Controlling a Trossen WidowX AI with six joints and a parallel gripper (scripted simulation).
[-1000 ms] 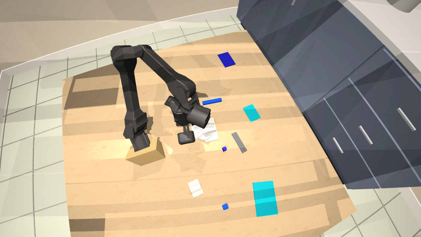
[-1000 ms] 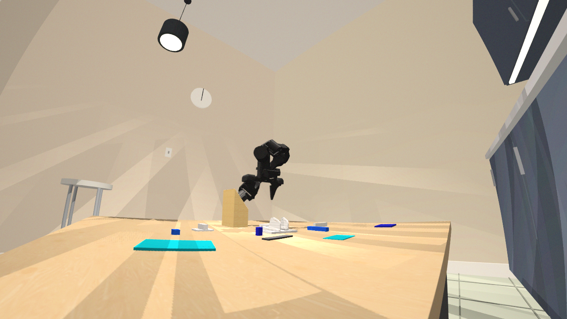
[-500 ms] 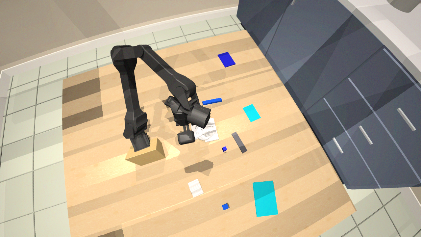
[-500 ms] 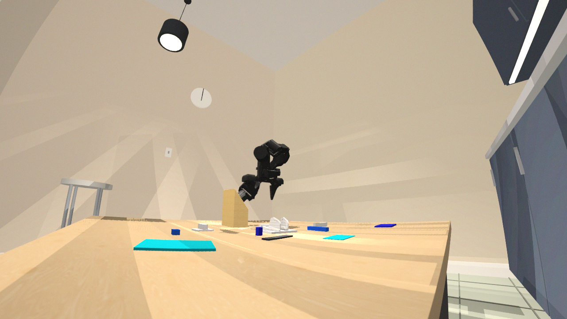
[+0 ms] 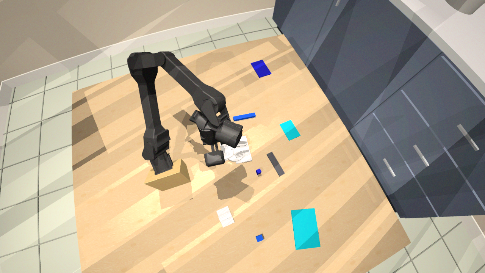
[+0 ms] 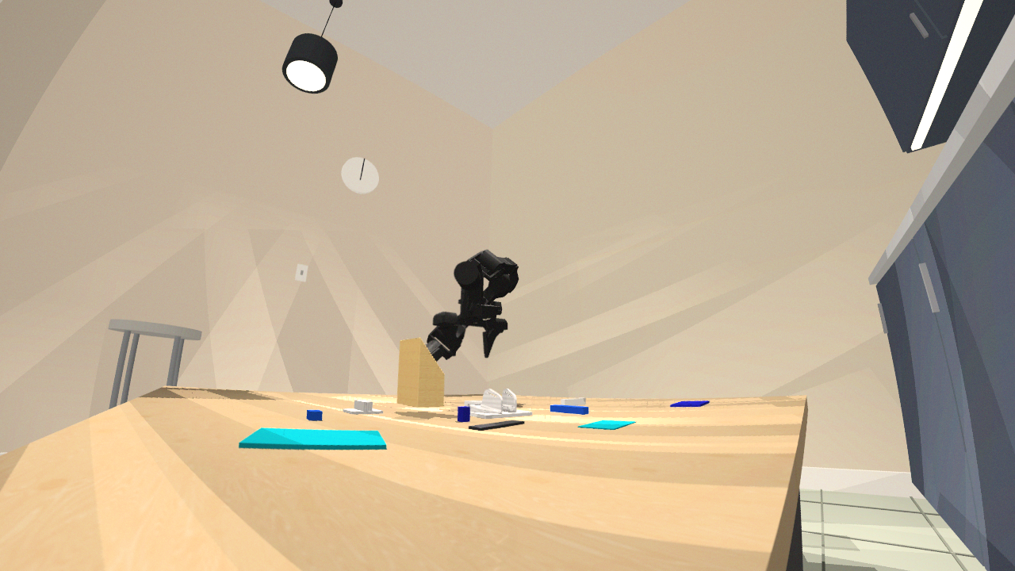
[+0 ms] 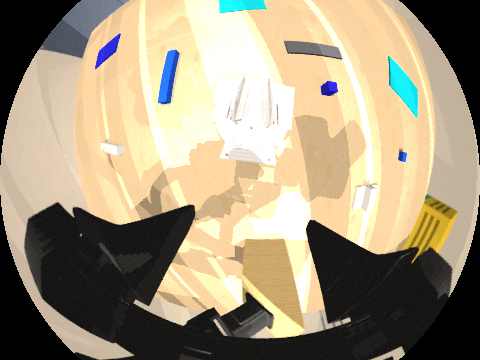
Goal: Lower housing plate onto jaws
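Note:
A white base plate (image 5: 247, 156) (image 6: 523, 413) (image 7: 286, 95) lies on the table. Two white jaws stand on it side by side, a left jaw (image 7: 239, 102) and a right jaw (image 7: 270, 105) in the wrist view. Their pins and stubs are too small to make out. A small white plate with a raised block (image 5: 225, 216) (image 6: 362, 407) (image 7: 364, 197), which looks like the housing plate, lies flat on the table, apart from the base. My gripper (image 7: 252, 219) is open and empty, high above the table. Its arm partly covers the base in the top view.
A wooden wedge block (image 5: 169, 179) (image 6: 419, 373) (image 7: 272, 265) stands by the arm's foot. A blue bar (image 5: 244, 116) (image 7: 168, 77), a white block (image 7: 112, 148), a dark strip (image 5: 275, 163), a dark blue cube (image 5: 258, 171), a blue cube (image 5: 259, 237) and cyan and blue sheets lie around.

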